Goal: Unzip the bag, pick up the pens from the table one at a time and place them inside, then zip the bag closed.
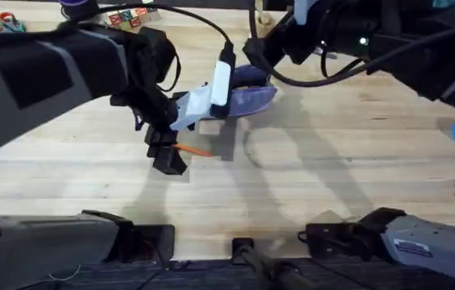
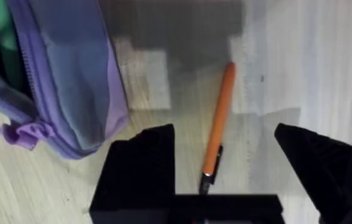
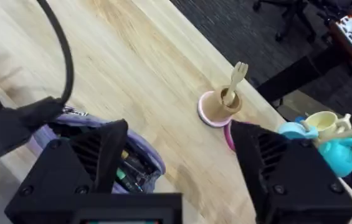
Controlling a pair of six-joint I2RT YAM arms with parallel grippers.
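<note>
Now the left pincer [image 2: 222, 168] hangs low over the surface [image 1: 332, 177], its two black fingers [image 2: 141, 165] spread wide with the orange pen [image 2: 218, 124] lying flat between them — straddled, not gripped, daylight on both sides of the barrel. The pen's dark tip points back toward the pincer's body, the orange end reaching away across the pale planks. Just beside it lies the bag [image 2: 70, 81], lavender, its zipper line running along the near edge and a small fabric tab bunched at the end; a strip of green [image 2: 1, 37] shows at the bag's far side, though what it belongs to I cannot tell from there. From overhead, the left arm stretches in from the upper left and that pincer [image 1: 167, 153] sits over the pen [image 1: 195, 150], with the bag [image 1: 251, 98] a little beyond it toward the middle of the surface. The right pincer [image 3: 179, 155] is up above the bag's other end — fingers wide apart, holding nothing. Below it the bag [image 3: 139, 163] gapes open, and something green shows inside the mouth. Farther off on the surface stands a pink cup [image 3: 216, 107] with a wooden fork in it, well apart from the bag.
</note>
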